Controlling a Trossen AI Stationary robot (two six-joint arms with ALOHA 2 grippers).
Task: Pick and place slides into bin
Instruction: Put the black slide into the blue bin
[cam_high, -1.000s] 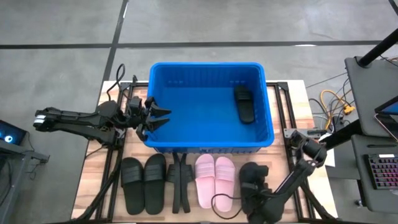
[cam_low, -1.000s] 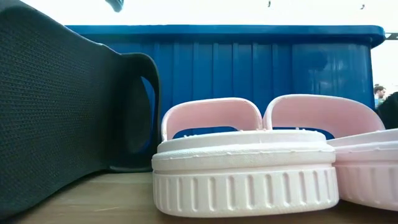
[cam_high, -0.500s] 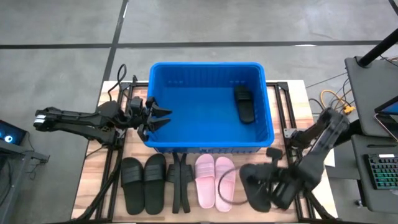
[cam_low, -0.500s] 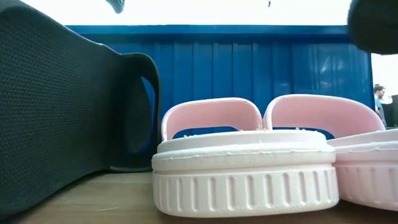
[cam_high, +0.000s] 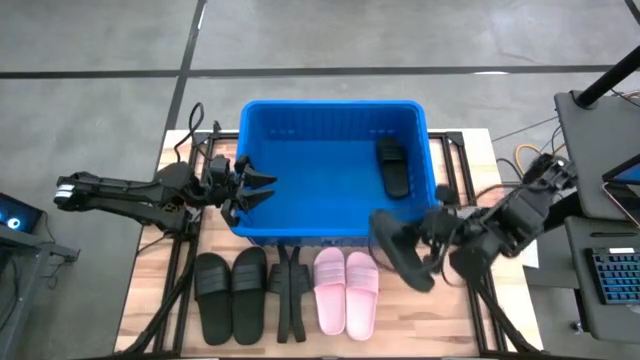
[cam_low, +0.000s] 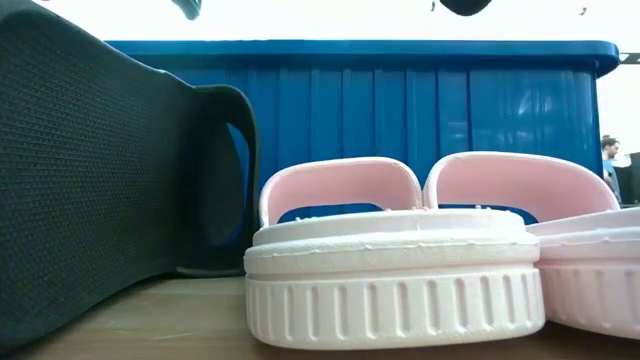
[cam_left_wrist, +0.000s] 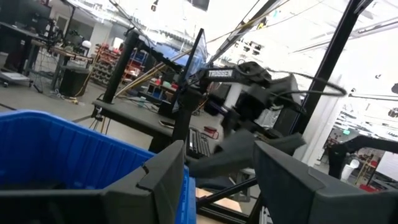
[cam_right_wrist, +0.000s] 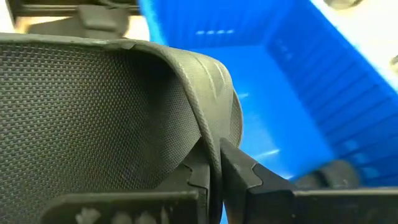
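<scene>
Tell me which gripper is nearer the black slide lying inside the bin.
Right. The right gripper, shut on a black slide, hangs at the bin's near right corner; the left gripper is over the far left rim from the slide inside.

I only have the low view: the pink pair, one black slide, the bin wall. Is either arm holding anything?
Observer: Yes. The right gripper is shut on the strap of a lifted black slide, held in the air by the front right corner of the bin.
Operator: Left arm?
Observer: The left gripper hangs at the bin's left rim, fingers apart, nothing between them.
Operator: Anything in the bin yet?
Observer: A second black slide lies on the bin floor, close to the right wall.
</scene>
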